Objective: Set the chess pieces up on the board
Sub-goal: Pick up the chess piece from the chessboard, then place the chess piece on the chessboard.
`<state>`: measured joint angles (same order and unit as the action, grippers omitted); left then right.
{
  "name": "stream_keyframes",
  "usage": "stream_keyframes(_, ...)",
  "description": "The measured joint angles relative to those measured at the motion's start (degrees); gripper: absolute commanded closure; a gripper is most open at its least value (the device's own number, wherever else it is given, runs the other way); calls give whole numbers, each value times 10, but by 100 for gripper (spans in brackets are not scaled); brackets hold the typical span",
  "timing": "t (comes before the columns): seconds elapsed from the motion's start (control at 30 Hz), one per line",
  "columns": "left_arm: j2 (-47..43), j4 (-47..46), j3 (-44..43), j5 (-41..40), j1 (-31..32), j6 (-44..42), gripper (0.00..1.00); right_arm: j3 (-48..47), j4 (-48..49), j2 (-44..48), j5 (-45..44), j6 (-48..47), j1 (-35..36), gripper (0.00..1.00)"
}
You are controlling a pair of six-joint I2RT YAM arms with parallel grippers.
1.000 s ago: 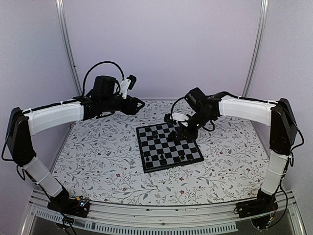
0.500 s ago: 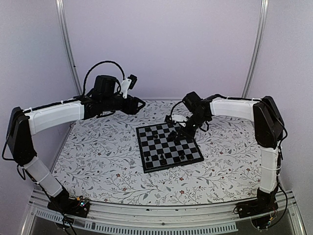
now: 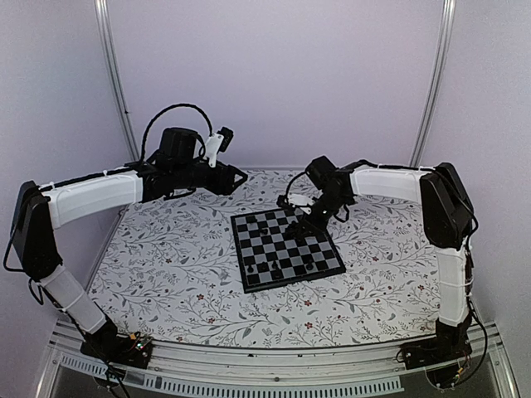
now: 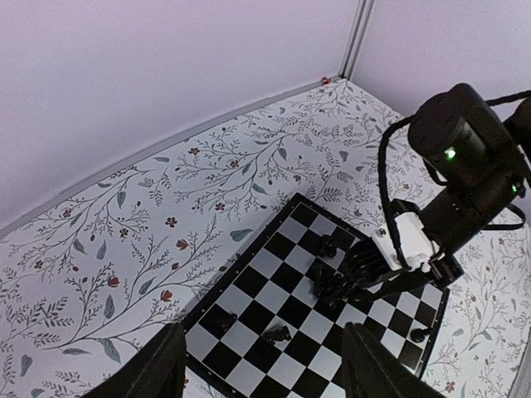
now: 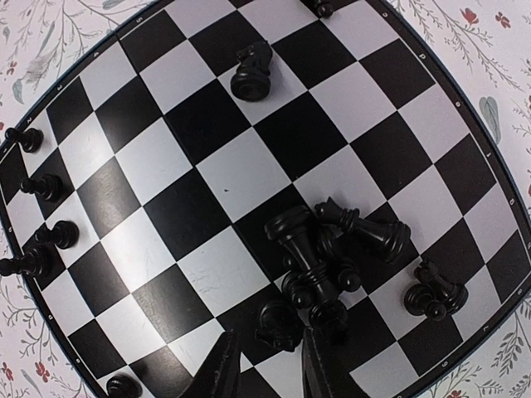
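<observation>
the board is lying mid table, turned a bit askew. most of the chess pieces are sitting in a tight heap on its far-right part, w/ a few looking tipped on their sides. a short file of small ones is lining one board edge, at the left of the right wrist view, and a couple more are standing alone on other squares. the right gripper is hovering low right over that heap, jaws standing narrowly apart w/ checks showing through the gap. nothing looks clamped between them. one small piece is sitting just ahead of the fingertips, roughly in line w/ the gap, so the next grab is prob. a short push fwd and down, not a reach. beyond it a taller piece is touching its neighbours, and its long axis seems to be running away from the fingers. can't tell for sure whether it is upright or fallen. risk: closing here may be nudging the neighbours too. the left gripper is hanging wide and empty, up at the far left and well apart from the board, so the right arm is clearly the nearer one.
</observation>
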<state>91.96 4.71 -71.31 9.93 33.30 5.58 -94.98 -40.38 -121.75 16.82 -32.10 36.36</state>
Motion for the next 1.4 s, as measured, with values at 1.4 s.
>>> stream_keyframes(1.4,10,3,0,12,0,0,34,232,-14,211,-10,-3,10,96)
